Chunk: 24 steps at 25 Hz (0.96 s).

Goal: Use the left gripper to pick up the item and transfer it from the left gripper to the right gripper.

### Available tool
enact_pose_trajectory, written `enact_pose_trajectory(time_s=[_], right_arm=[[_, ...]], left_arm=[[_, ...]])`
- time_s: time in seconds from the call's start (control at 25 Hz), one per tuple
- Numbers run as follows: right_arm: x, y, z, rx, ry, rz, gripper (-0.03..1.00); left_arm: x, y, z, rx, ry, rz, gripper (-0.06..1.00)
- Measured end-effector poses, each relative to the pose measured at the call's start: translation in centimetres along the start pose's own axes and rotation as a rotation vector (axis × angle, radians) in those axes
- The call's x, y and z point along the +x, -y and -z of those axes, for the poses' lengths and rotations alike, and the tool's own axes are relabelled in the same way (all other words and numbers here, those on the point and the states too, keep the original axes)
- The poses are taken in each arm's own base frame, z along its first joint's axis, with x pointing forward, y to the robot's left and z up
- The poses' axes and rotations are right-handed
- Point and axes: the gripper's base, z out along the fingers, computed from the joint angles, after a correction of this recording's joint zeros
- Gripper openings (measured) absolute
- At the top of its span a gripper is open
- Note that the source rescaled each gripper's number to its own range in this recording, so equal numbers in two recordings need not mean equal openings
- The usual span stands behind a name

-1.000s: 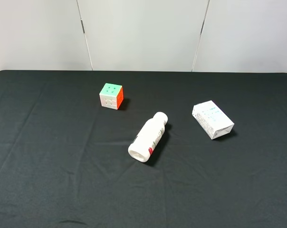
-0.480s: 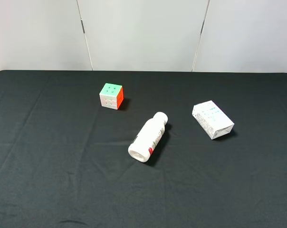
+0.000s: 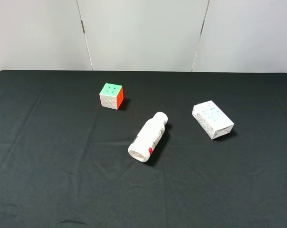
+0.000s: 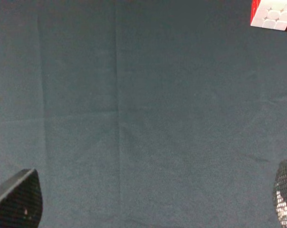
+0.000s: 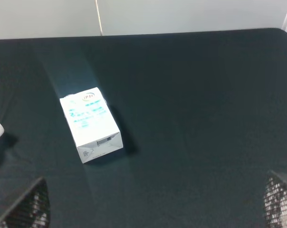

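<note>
The item, a small white carton with light-blue print (image 3: 213, 119), lies on its side on the black cloth at the right of the exterior view. It also shows in the right wrist view (image 5: 90, 124). Neither arm shows in the exterior view. My left gripper (image 4: 148, 202) is open over bare cloth, with only its fingertips (image 4: 17, 199) in view. My right gripper (image 5: 153, 206) is open and empty, its fingertips (image 5: 22, 209) wide apart and short of the carton.
A multicoloured puzzle cube (image 3: 111, 96) stands at the back left, its corner showing in the left wrist view (image 4: 272, 14). A white bottle with a red-marked label (image 3: 148, 137) lies on its side at the middle. The black tablecloth (image 3: 62, 166) reaches a white back wall.
</note>
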Motion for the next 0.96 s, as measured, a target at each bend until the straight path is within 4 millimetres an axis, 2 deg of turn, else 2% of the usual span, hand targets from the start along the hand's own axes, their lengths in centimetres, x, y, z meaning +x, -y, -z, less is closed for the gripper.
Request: enact_pose_trajectory(time_s=[0.96], right_arm=[[0.00, -0.03, 0.00, -0.003, 0.000, -0.007, 1.00]], left_arm=[[0.00, 0.00, 0.00, 0.000, 0.000, -0.001, 1.00]])
